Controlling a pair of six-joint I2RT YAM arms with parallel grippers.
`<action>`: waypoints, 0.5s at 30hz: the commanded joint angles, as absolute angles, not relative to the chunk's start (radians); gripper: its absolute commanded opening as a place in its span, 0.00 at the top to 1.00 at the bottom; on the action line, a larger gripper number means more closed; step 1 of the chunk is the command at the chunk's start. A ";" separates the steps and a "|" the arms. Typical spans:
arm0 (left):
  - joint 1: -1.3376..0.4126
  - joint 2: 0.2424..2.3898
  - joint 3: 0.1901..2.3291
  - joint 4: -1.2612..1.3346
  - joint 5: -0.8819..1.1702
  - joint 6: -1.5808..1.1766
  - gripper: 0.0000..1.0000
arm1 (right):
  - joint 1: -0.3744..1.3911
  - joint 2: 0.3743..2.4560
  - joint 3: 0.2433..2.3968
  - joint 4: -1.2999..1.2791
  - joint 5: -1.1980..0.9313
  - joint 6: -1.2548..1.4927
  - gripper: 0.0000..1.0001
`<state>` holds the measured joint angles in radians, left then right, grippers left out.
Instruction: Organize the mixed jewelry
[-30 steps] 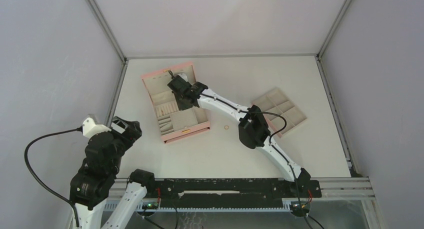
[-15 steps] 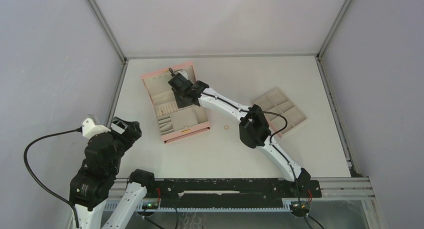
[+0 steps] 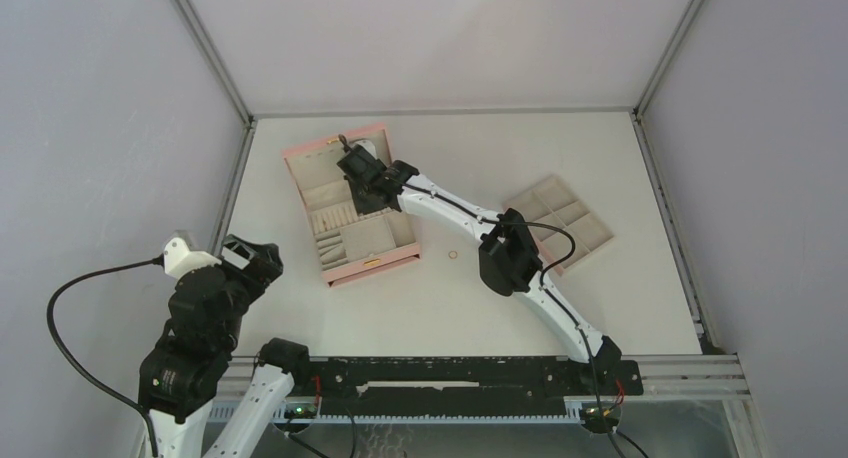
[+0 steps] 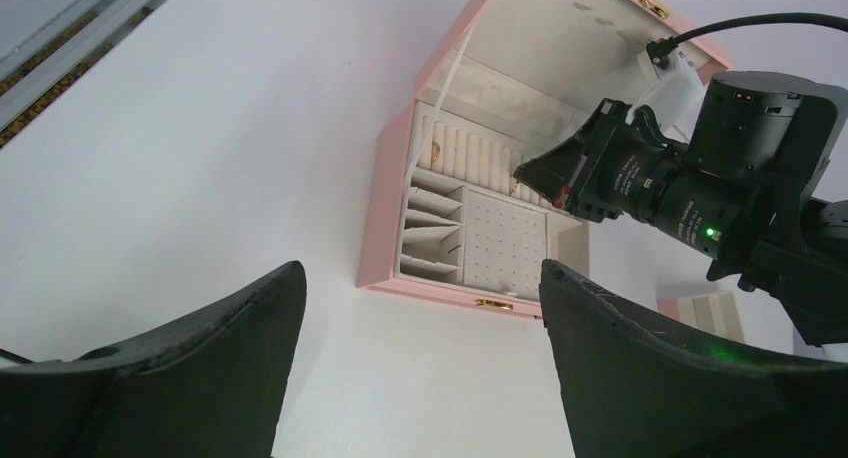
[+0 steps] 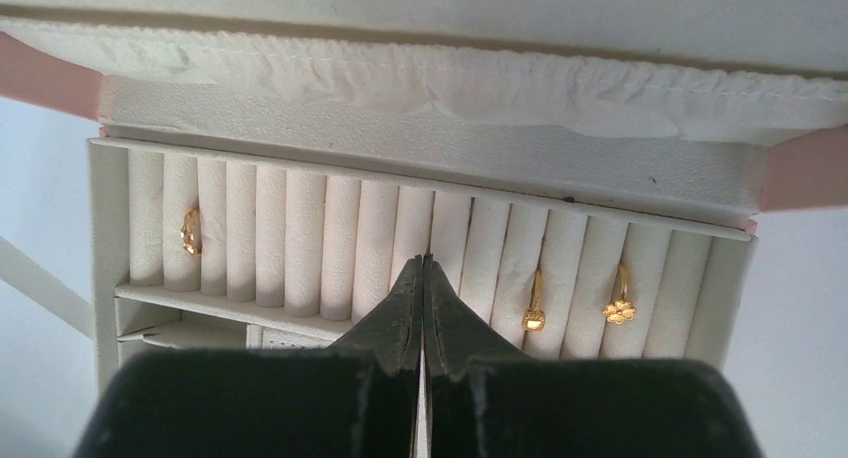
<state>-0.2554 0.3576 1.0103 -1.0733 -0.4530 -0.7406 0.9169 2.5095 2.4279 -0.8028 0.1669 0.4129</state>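
My right gripper is shut, with its fingertips pressed together over the middle of the ring rolls in the open pink box. I see no ring between its fingers. Three small gold rings sit in the roll slots: one at the far left and two at the right. One copper ring lies loose on the table, right of the box. In the top view my right gripper is over the back half of the box. My left gripper is open and empty, raised near the table's left front.
A beige compartmented tray lies at the right, behind the right arm's elbow. The box lid stands open at the back. Cage walls and frame rails close in the table on the left, back and right.
My right gripper has shifted slightly towards the back of the box, closer to the lid. The left arm has barely moved.
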 commanded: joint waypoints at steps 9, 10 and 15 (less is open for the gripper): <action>-0.250 0.351 1.019 -1.061 -0.453 -0.732 0.09 | 0.916 2.479 2.408 -0.774 0.150 0.433 1.00; -0.250 0.350 1.019 -1.060 -0.453 -0.733 0.09 | 0.915 2.480 2.410 -0.773 0.149 0.430 1.00; -0.252 0.346 1.019 -1.060 -0.448 -0.735 0.09 | 0.903 2.474 2.425 -0.773 0.150 0.429 1.00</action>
<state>-0.2554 0.3553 1.0103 -1.0729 -0.4500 -0.7410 0.9165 2.5095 2.4138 -0.7925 0.1551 0.4175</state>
